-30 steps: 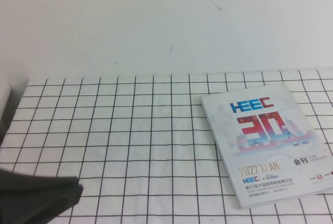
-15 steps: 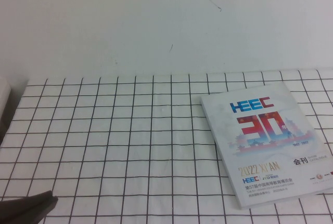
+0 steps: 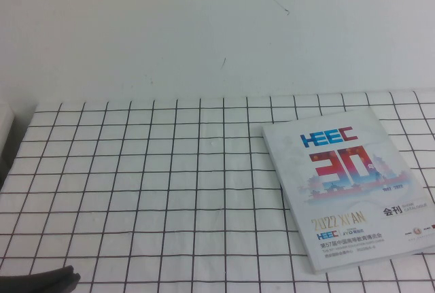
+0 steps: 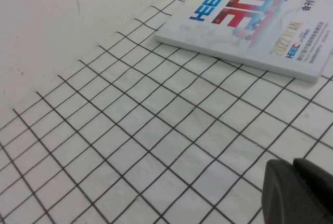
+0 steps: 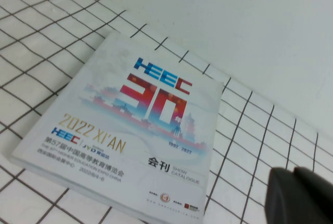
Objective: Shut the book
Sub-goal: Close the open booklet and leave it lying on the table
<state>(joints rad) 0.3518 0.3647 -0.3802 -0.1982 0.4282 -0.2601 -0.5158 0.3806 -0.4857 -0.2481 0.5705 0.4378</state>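
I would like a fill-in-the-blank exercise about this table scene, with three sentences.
The book lies ___, cover up, on the checked cloth. The left hand sits at the cloth's near ___ corner. The right hand, outside the high view, hovers near the ___.
Answers: closed; left; book.

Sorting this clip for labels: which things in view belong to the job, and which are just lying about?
Job: book, closed, flat on the right; left end effector, at near-left edge; right end effector, near book.
Lying about: checked cloth; wall.
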